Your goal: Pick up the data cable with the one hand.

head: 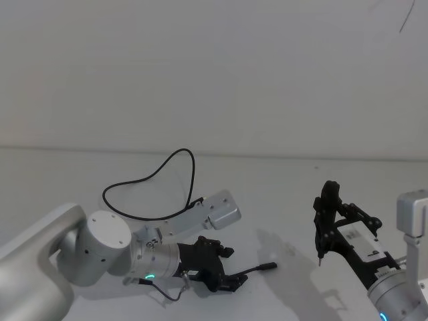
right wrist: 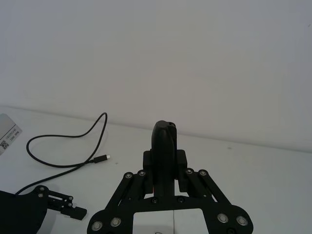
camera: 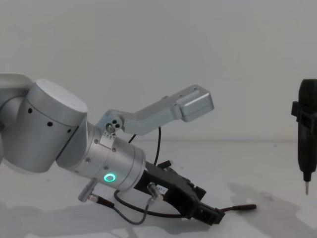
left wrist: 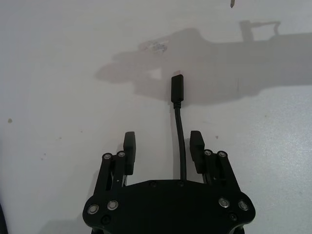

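The left gripper (left wrist: 163, 146) is black plastic with two short, flat fingers (left wrist: 129, 146). They stand wide apart and squeeze nothing. The data cable (left wrist: 181, 141) runs through the gap, closer to one finger than the other, and I cannot tell if it touches that finger. It is a thin, dark, bendy cord. Its slim plug (left wrist: 177, 90) lies flat just past the left gripper's fingertips. Behind the left gripper the rest of the cord curls in a big loose loop on the table (left wrist: 58, 73), which is white and smooth with a few tiny specks. The left gripper sticks out of a fat, shiny silver arm (camera: 54, 129) with a green ring light (camera: 109, 177) glowing on it. The arm leans down low, so the left gripper points at a slant with its tips right down at the table. A small white label (camera: 161, 189) sits on the left gripper, but its words are too small to read. A short wire (camera: 126, 210) with silver ends hangs in a curve under the left gripper. Well off to the side of the left gripper, the right gripper (right wrist: 165, 131) is held up off the table. It is black and narrow, and its fingers are closed on a black tool with a thin pointy tip hanging down.
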